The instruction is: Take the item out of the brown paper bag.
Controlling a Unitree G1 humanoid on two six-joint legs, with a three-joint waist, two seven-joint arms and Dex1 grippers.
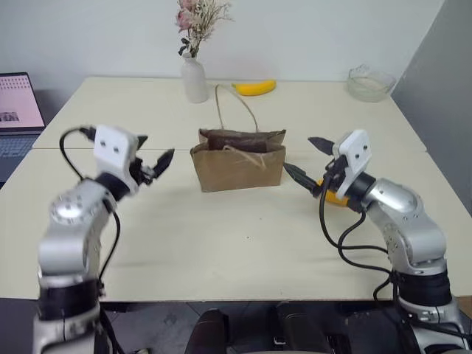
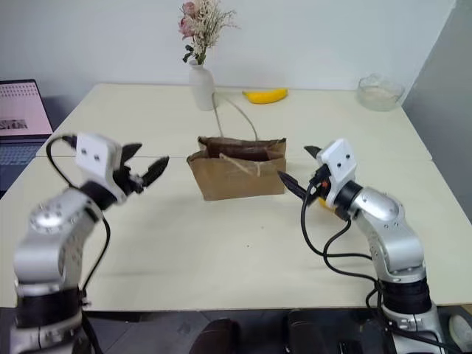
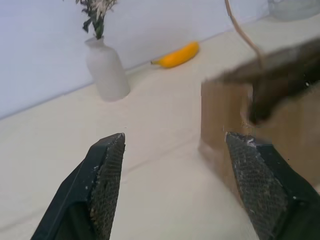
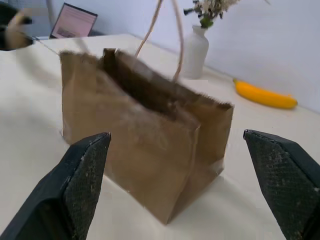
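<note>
Creased matt paper bag (fingers' pads rough-textured).

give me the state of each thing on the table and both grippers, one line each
brown paper bag: upright, mouth open, one handle standing up
item: on the table, out of the bag, behind the right gripper
left gripper: open, holding nothing
right gripper: open wide, holding nothing
banana: lying flat
vase: upright, holding dried flowers
laptop: open, screen lit

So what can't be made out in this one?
- Inside of the brown paper bag: its own front wall hides the contents in the eye views.
- Orange-yellow thing on the table: mostly hidden behind the right gripper's wrist.
- Bag in the left wrist view: blurred, cut by the edge.
</note>
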